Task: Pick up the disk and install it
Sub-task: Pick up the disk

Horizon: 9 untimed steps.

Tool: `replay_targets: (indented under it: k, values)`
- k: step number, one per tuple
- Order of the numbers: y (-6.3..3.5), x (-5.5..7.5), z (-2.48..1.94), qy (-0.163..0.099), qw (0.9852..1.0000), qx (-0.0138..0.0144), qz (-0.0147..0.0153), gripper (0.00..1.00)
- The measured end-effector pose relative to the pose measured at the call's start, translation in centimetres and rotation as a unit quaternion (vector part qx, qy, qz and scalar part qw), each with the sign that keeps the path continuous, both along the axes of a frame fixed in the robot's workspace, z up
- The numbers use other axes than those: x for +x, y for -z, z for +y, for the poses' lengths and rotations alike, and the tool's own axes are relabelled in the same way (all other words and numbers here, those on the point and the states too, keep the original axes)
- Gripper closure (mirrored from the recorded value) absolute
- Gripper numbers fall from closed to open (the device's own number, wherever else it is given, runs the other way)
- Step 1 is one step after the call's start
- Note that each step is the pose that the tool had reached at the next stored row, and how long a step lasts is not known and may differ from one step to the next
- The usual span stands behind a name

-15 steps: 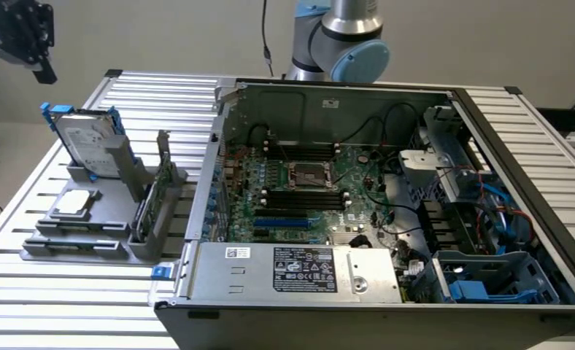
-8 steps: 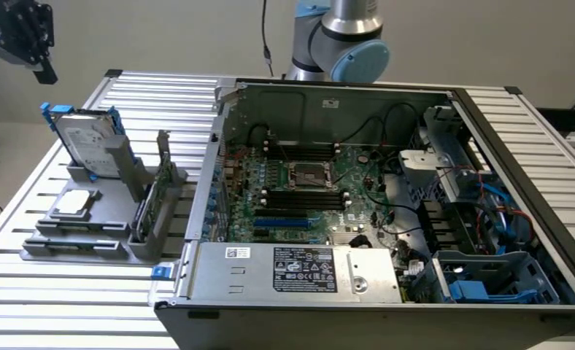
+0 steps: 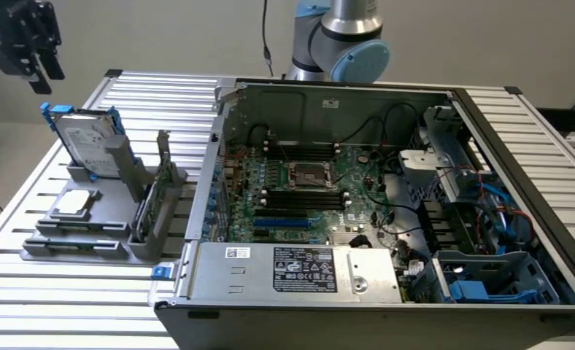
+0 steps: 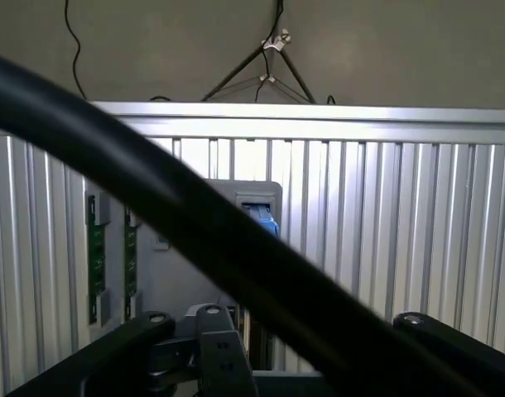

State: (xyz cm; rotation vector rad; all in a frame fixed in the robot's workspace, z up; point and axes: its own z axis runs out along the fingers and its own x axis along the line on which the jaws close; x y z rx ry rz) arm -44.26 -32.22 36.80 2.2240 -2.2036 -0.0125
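Cable [image 4: 236, 248] cuts close across the wrist lens, and the claw [image 3: 42, 76] is part open with nothing in it.
Disk [image 3: 85, 135] stands on edge in the grey stand [image 3: 122, 219], long axis upright. It's below the claw and well apart, slightly toward the open case [image 3: 521, 189]. Not yet picked.

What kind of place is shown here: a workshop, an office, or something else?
Most likely a robotics lab or test bench for computer assembly: a robot arm rises at the far side of a slatted metal table, which carries an open computer case and a grey stand holding a disk.
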Motion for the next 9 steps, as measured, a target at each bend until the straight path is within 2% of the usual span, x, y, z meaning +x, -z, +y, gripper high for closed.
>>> replay_targets:
  k: [1, 2, 3, 9]
  values:
    - [0.18, 0.0, 0.0, 0.0, 1.0, 0.0, 0.0, 0.47]
    - [0.35, 0.0, 0.0, -0.001, 1.0, 0.0, 0.0, 0.47]
    - [0.55, 0.0, 0.0, -0.001, 1.0, 0.0, 0.0, 0.4]
    - [1.63, 0.0, 0.0, -0.008, 1.0, 0.0, 0.0, 0.4]
